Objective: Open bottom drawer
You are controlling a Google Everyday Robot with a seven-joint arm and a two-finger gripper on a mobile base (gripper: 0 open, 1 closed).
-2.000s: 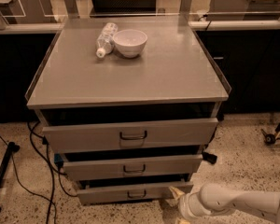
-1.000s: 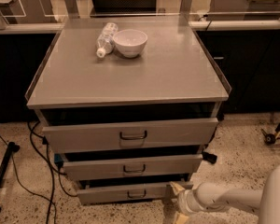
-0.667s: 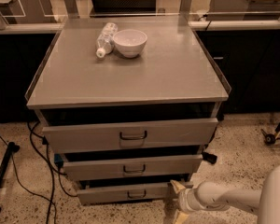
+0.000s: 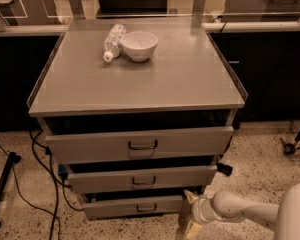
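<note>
The bottom drawer is the lowest of three grey drawers in the metal cabinet, with a small dark wire handle at its centre. It stands slightly pulled out, like the middle drawer and the top drawer above it. My gripper is low at the bottom right, just off the right end of the bottom drawer's front. Its two pale fingertips are spread apart, one above the other, holding nothing. It is well to the right of the handle.
A white bowl and a lying plastic bottle sit on the cabinet top. Black cables and a stand leg lie on the floor at left. A caster wheel is at right.
The gripper has stayed by the right end of the bottom drawer. The arm's pale upper part has come further into view at the bottom right. The drawers have not moved.
</note>
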